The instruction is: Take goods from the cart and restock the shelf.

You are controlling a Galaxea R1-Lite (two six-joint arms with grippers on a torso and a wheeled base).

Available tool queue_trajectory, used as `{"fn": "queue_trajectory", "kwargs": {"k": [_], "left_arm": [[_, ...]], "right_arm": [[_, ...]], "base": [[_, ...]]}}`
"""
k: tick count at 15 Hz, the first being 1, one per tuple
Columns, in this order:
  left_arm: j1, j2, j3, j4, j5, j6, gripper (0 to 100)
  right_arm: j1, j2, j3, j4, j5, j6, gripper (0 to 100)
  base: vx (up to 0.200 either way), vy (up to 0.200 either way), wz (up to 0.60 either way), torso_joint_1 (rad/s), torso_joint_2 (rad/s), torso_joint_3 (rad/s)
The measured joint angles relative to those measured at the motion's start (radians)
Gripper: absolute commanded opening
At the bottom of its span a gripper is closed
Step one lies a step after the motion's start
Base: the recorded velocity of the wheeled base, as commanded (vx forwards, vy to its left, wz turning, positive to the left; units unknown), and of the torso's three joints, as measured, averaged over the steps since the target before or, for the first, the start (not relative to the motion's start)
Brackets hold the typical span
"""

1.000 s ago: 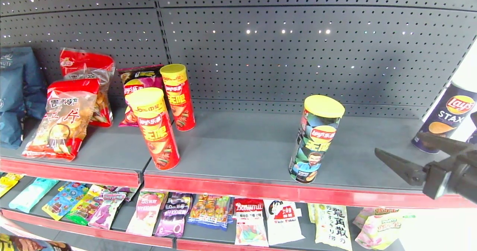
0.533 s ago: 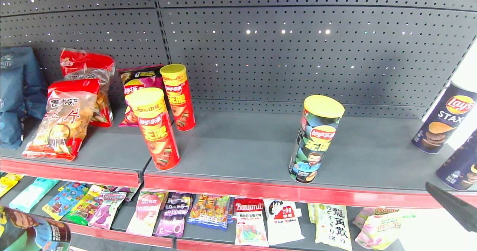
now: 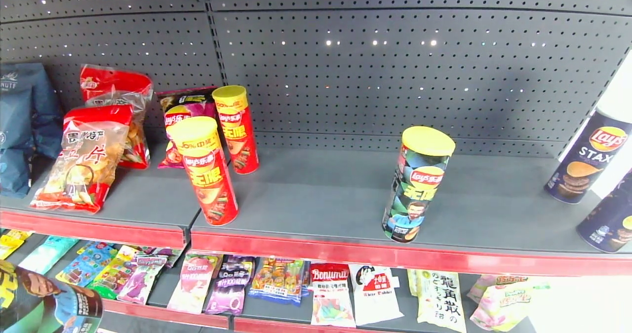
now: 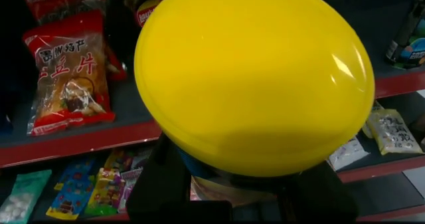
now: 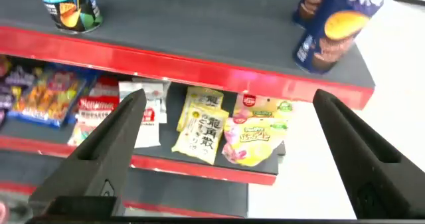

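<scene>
My left gripper [image 4: 242, 194] is shut on a chip can whose yellow lid [image 4: 255, 78] faces the left wrist camera. In the head view that can's dark printed body [image 3: 47, 301] shows at the bottom left, below and in front of the upper shelf [image 3: 321, 199]. A matching dark can with a yellow lid [image 3: 418, 185] stands upright near the shelf's front edge, right of centre. My right gripper [image 5: 229, 94] is open with nothing between its fingers, out in front of the red shelf edge [image 5: 199, 68], lower than the shelf board.
Two red cans [image 3: 208, 170] [image 3: 236, 128] and red snack bags [image 3: 84, 157] stand on the shelf's left. Two blue cans [image 3: 587, 157] [image 3: 608, 219] stand at the right end. Between the red cans and the dark can is bare board. Several flat packets [image 3: 331, 293] fill the lower shelf.
The right gripper has drawn back from the shelf's right end, down and out of the head view. The can in my left gripper has risen at the bottom left.
</scene>
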Motion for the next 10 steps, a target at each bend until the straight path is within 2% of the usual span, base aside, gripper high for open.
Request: {"fn": "queue_trajectory", "kwargs": {"k": [5,8,9,10], "left_arm": [[0.0,-0.013,0.007,0.001,-0.018,-0.011,0],[0.0,-0.052,0.023,0.035,-0.027,-0.04,0],[-0.004,-0.072,0.027,0.053,-0.074,-0.057,0],[-0.01,-0.093,0.028,0.076,-0.165,-0.082,0]], "right_arm": [[0.018,-0.097,0.154,-0.091,0.105,0.084,100],[0.025,-0.107,0.217,-0.17,0.108,0.105,100],[0.026,-0.108,0.224,-0.172,0.113,0.106,100],[0.027,-0.109,0.227,-0.172,0.114,0.113,100]], "base": [[0.0,0.0,0.0,0.0,0.0,0.0],[0.0,0.0,0.0,0.0,0.0,0.0],[0.0,0.0,0.0,0.0,0.0,0.0],[0.0,0.0,0.0,0.0,0.0,0.0]]}}
